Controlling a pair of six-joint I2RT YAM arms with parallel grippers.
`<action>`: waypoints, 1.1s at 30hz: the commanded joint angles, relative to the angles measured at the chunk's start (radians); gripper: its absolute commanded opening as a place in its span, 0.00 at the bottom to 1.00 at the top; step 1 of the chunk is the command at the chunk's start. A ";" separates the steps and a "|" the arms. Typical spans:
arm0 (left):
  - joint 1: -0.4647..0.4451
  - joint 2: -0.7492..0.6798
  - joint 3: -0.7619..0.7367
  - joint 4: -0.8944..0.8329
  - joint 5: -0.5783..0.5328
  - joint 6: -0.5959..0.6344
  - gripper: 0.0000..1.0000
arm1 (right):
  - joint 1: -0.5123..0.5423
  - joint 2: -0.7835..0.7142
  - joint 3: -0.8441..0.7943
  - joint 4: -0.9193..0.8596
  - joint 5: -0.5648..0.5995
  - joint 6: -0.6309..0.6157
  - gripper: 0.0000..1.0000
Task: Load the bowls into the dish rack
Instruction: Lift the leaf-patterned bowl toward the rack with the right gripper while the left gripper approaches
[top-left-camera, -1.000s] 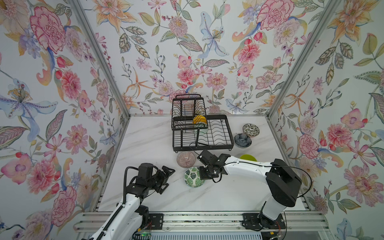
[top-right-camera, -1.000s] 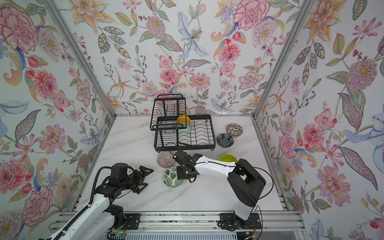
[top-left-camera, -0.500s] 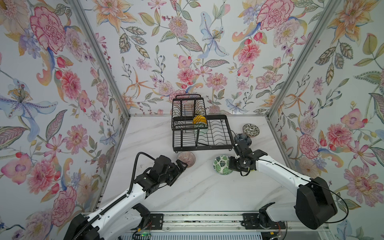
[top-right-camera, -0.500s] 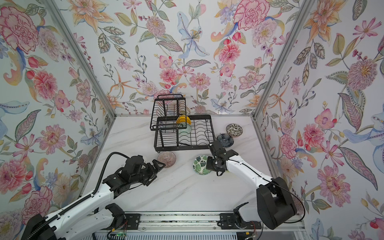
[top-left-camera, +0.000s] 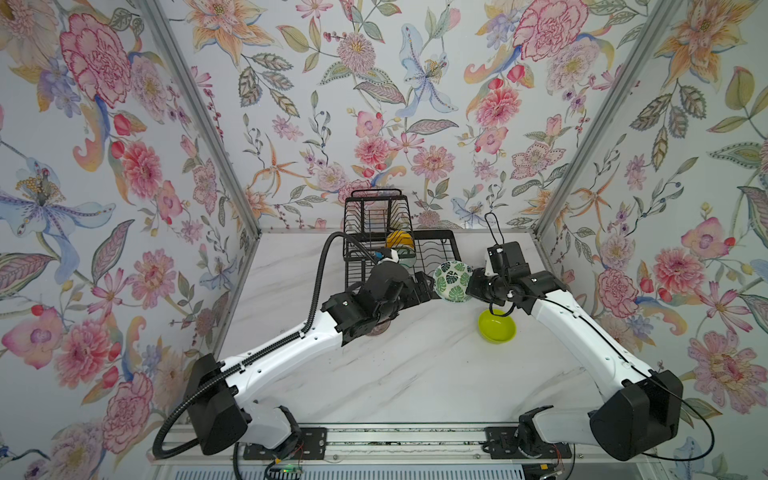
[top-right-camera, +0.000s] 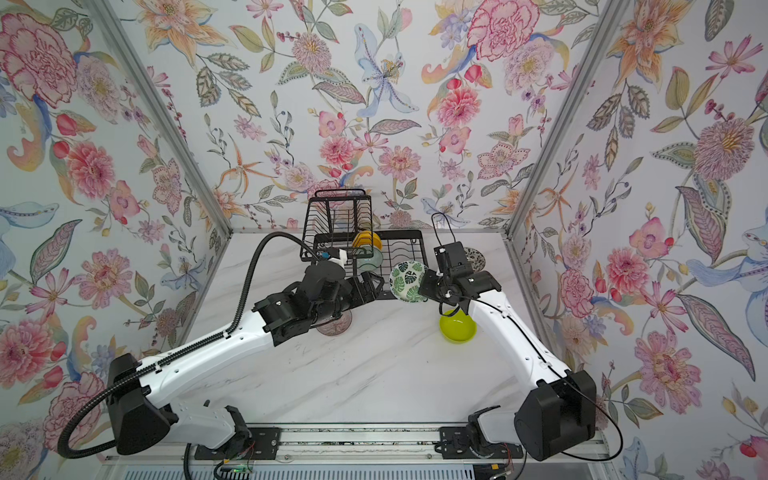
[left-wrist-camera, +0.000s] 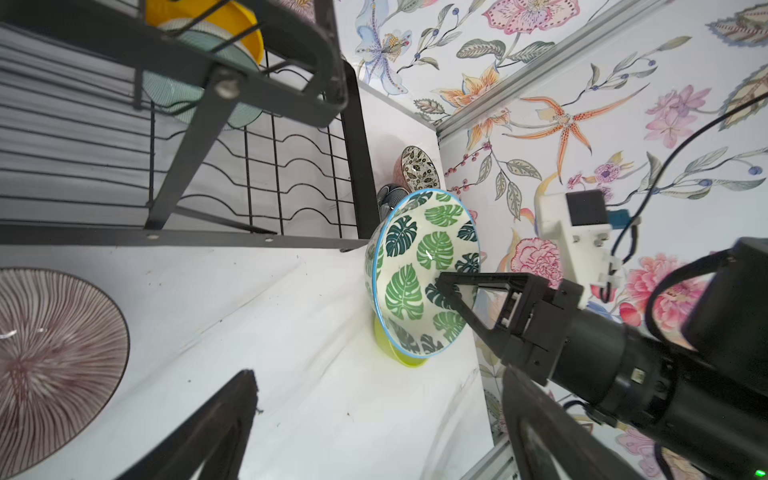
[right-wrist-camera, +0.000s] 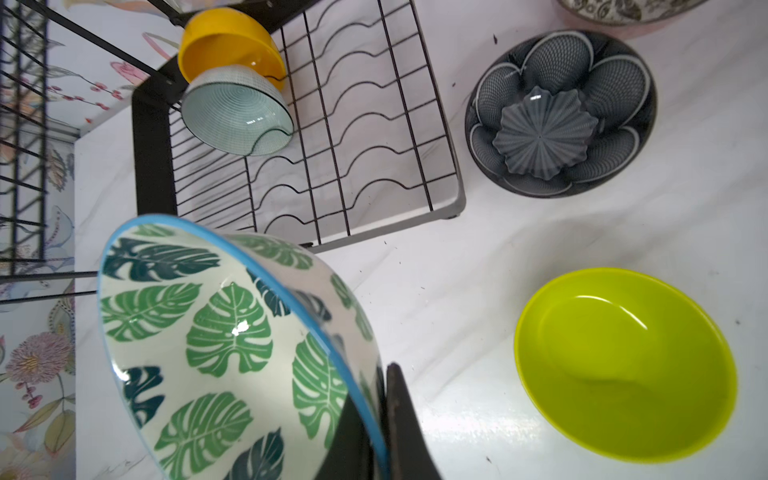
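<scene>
While it hangs tipped on edge, leaf bowl (top-left-camera: 453, 280): white with light and dark green leaf prints, blue rim; just in front of the dish rack (top-left-camera: 455, 249).
Right gripper (top-left-camera: 471, 286): clamped on the leaf bowl's rim.
Left gripper (left-wrist-camera: 378, 374): spread wide, empty, just beside the leaf bowl.
Rack load: yellow bowl (right-wrist-camera: 228, 45) and aqua bowl (right-wrist-camera: 237, 116) on edge in the lower tray.
Lime bowl (top-left-camera: 496, 326): upright on the table (top-left-camera: 395, 374).

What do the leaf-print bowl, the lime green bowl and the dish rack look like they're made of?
The leaf-print bowl: likely glazed ceramic, glossy; sharp highlights and a painted blue rim.
The lime green bowl: possibly plastic or melamine; one even colour, soft sheen.
The dish rack: probably coated metal, matte black; thin wires on a flat frame.
</scene>
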 joint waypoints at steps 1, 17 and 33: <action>-0.010 0.062 0.075 -0.057 -0.053 0.058 0.88 | 0.006 -0.033 0.068 -0.008 -0.007 0.017 0.00; -0.007 0.205 0.213 -0.020 -0.071 0.065 0.61 | 0.145 -0.170 -0.004 0.227 0.150 0.012 0.00; -0.008 0.127 0.096 0.081 -0.136 0.009 0.10 | 0.242 -0.172 -0.035 0.233 0.239 0.051 0.11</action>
